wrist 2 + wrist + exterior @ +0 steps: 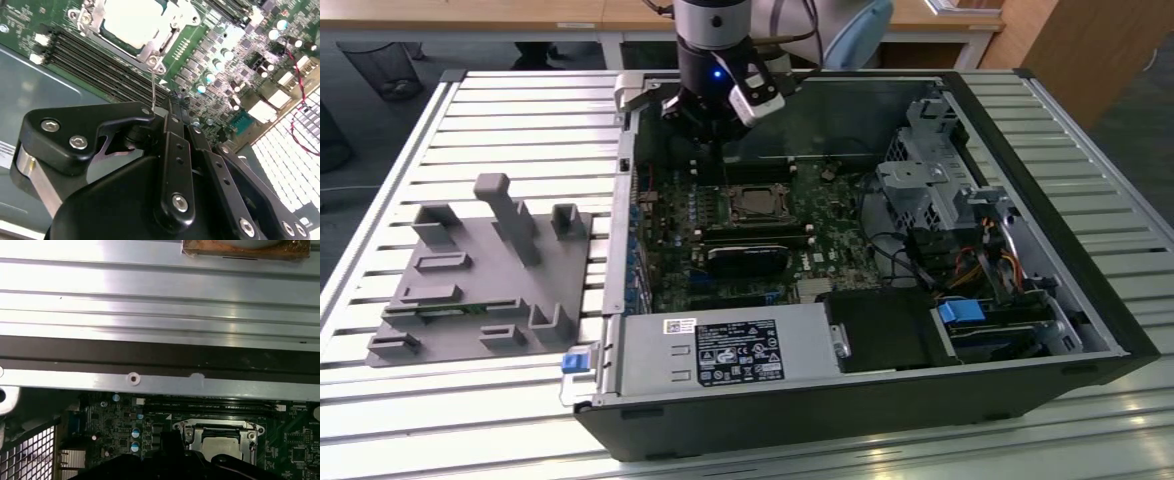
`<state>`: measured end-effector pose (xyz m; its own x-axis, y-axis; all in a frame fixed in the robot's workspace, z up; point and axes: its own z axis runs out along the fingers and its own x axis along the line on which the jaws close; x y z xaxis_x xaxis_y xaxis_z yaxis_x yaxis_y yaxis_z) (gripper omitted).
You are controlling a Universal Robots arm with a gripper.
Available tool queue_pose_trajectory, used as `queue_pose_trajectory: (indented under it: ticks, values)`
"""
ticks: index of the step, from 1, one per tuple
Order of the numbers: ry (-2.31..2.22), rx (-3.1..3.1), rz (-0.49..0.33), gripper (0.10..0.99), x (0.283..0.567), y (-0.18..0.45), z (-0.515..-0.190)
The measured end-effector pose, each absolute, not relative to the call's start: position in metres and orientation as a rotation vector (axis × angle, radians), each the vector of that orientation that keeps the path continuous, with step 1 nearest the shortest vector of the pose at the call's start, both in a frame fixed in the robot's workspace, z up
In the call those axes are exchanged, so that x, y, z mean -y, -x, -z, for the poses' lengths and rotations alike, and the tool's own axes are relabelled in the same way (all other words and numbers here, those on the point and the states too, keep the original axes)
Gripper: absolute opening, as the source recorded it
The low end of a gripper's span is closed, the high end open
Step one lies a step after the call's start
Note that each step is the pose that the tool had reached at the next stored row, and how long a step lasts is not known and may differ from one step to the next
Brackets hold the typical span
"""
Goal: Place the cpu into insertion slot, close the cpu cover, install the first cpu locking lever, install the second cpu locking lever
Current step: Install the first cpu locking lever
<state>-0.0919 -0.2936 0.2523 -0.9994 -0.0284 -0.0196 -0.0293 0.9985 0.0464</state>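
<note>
Cpu sits framed by the cpu cover, upper centre of the second wrist view. Gripper at thin locking lever; it is closed. Risk, we judge: springy wire slipping, snapping back.

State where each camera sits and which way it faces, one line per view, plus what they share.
Exterior view: off the arm, raised, looking down into the open computer case; the arm and claw hang over the board.
First wrist view: on the wrist, facing across the board to the case wall; the claw's dark body shows.
Second wrist view: on the wrist, looking along the claw at the board.
Shared: all show the cpu inside the cpu cover.
</note>
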Motion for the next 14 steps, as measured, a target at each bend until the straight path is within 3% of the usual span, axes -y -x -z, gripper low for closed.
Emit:
queue_pose_trajectory:
  ticks: [14]
  values:
    - [0.04,-3.122,-0.073,0.106,0.293,0.056,-0.251]
